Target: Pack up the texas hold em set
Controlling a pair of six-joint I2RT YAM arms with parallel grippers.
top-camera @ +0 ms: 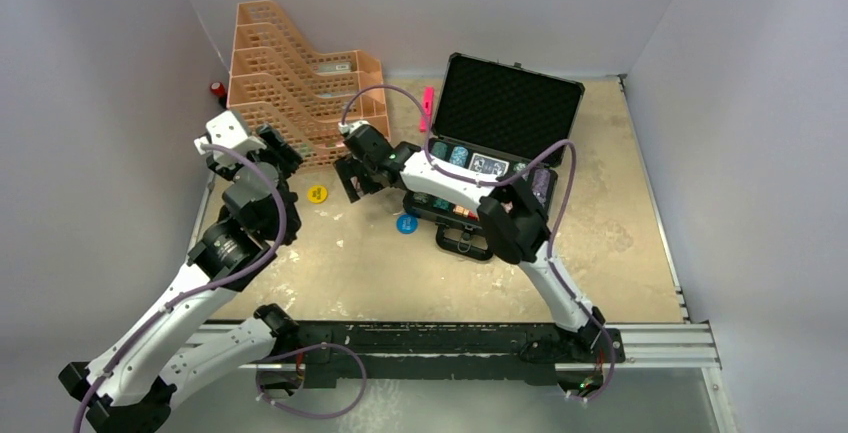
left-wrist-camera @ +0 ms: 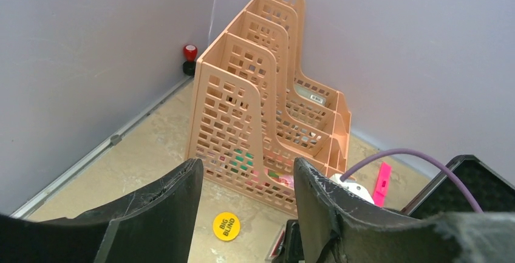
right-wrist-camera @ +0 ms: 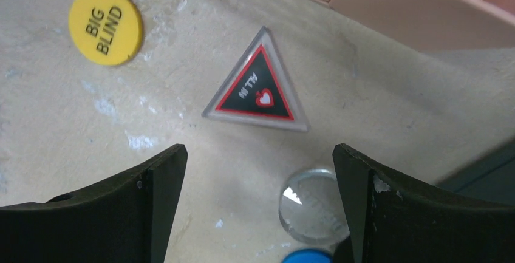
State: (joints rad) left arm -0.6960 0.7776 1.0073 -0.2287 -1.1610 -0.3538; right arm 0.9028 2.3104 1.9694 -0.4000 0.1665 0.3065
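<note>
Just ahead of the spread right hand (right-wrist-camera: pixel 258 152), triangular token (right-wrist-camera: pixel 258 92)

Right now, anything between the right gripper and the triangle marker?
Yes, a clear disc, partly. The triangle lies flat on the table, uncovered, ahead of the open right gripper. The disc lies nearer the gripper, apart from it.

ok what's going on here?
A poker set is being packed into the open case, where chips and cards already sit. The right claw, open and empty, hovers over the triangle marker. The Big Blind button, a clear disc and a blue button lie loose nearby. The left claw, open and empty, is raised near the organizer.
</note>
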